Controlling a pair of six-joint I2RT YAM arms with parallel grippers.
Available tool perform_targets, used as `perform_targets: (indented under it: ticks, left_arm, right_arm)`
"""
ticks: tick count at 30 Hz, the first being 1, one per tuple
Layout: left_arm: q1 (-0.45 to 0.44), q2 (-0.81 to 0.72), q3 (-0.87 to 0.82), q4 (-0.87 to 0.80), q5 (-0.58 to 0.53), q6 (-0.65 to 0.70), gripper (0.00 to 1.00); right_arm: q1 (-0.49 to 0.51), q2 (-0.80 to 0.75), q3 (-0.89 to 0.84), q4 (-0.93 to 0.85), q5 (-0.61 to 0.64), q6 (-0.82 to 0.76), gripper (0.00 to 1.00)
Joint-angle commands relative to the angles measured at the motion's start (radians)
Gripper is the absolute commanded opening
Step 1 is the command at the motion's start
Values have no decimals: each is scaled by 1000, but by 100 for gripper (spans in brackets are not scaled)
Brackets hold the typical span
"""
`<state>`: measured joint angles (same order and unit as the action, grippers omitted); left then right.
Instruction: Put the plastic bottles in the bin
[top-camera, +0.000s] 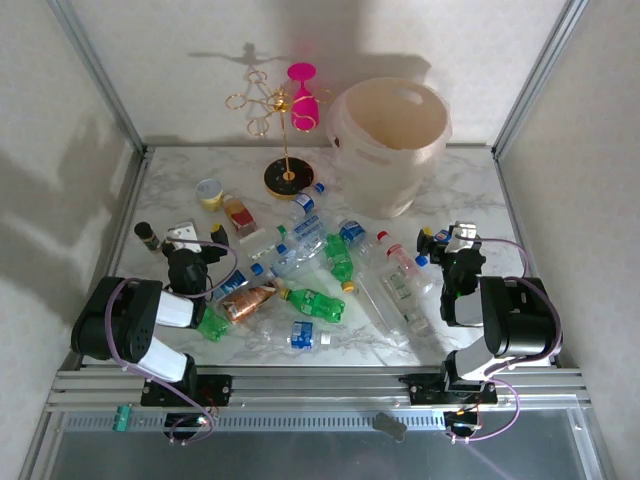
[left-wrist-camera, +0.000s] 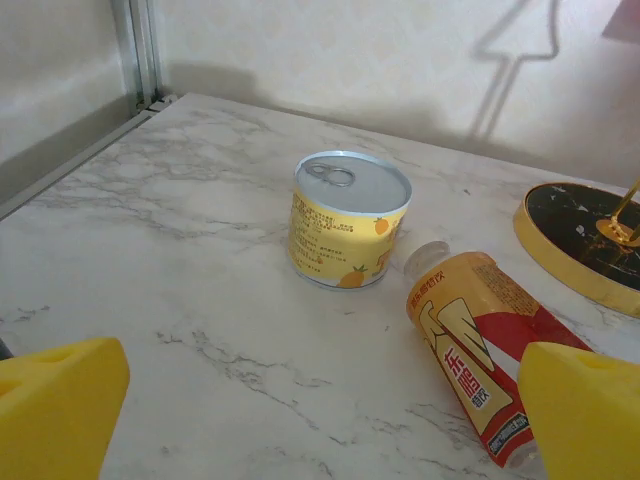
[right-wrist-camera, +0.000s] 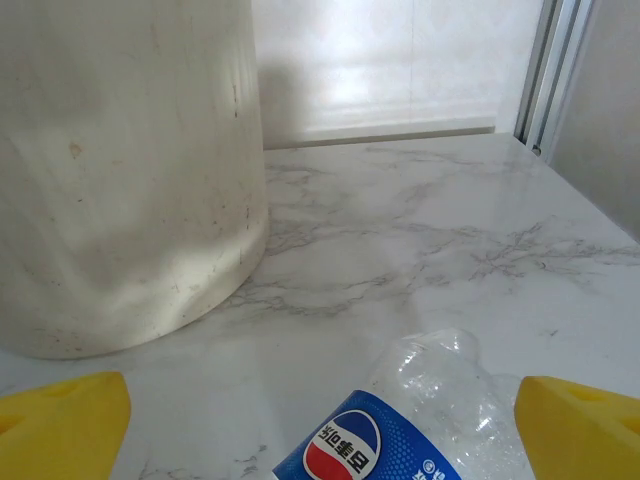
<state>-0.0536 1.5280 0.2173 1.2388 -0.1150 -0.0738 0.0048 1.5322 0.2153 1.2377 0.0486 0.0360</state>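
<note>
Far right: large round cream plastic bin (top-camera: 392, 190)
Centre, before it: scattered small plastic bottles (top-camera: 318, 303)
Far left: small yellow-and-white round tub (top-camera: 209, 192)

The top external camera sits high behind the arms and looks down and forward over the whole table (top-camera: 470, 190) to the far wall. The left wrist camera is low over the table's left side. It faces the far left corner past its own yellow fingers (left-wrist-camera: 60, 410), close to the round tin (left-wrist-camera: 348, 220) and the black stand base (left-wrist-camera: 585, 240); both also show small from above. The right wrist camera, equally low, faces the far right corner, with the bin (right-wrist-camera: 120, 180) wall close on its left. The overhead view shares that bin.
</note>
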Motion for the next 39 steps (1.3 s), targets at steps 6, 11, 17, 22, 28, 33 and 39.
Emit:
perform_targets:
  ticks: [6,11,17,22,28,33,39]
  left_arm:
    - [-3,12,17,36,15,12,99]
    - [-3,12,16,36,11,14,99]
    - [-6,12,16,36,8,14,99]
    - [-8,12,16,36,5,16,99]
    - [-9,-22,23,6,34,34,99]
    - [-123,-279,68,-201,-39,127,99]
    - [-257,-576,66,-296,-121,-39,99]
  right_arm:
    - [5,9,18,21,-6,-21,99]
    - [7,10,18,20,-6,-21,99]
    - [7,10,16,22,-6,-21,99]
    - [7,10,16,20,-5,-21,99]
    - [-2,4,20,22,-27,-15,99]
    - [12,-228,87,-229,-59,-41,99]
    - [134,-557,130,-468,-85,-41,99]
